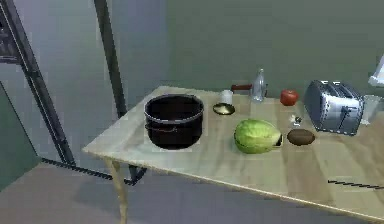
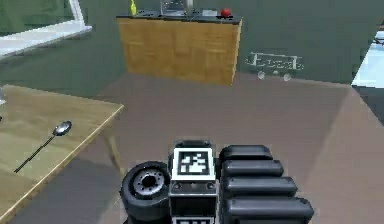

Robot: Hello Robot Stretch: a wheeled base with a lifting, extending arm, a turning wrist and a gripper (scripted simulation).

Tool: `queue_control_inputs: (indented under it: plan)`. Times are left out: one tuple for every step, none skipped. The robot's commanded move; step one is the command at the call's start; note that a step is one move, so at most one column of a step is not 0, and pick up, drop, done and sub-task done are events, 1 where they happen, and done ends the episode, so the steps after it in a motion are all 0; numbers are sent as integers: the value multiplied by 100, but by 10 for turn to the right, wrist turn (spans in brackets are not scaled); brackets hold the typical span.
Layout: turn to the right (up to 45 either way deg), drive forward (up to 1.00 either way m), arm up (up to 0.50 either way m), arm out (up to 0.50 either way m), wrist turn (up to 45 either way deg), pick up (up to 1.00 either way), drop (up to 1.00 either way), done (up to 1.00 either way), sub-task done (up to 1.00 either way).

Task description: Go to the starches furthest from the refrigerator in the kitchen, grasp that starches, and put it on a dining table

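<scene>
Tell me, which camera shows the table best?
The forward view: most of the table shows, bearing a pot and toaster. The arm side view catches one corner, likely the same table, with a spoon.

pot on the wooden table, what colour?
The pot is glossy black, and dark inside too. It shows best in the forward view.

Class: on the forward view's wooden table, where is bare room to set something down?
Bare: the table's near strip in front of the black pot and green head, and the corner left of the pot. Crowded: the far side, from small bowl to toaster.
</scene>
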Motion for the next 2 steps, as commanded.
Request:
queue_control_inputs:
  plan:
    - [0,35,0,0,0,0,0,0,0]
    - [-450,0,0,0,0,0,0,0,0]
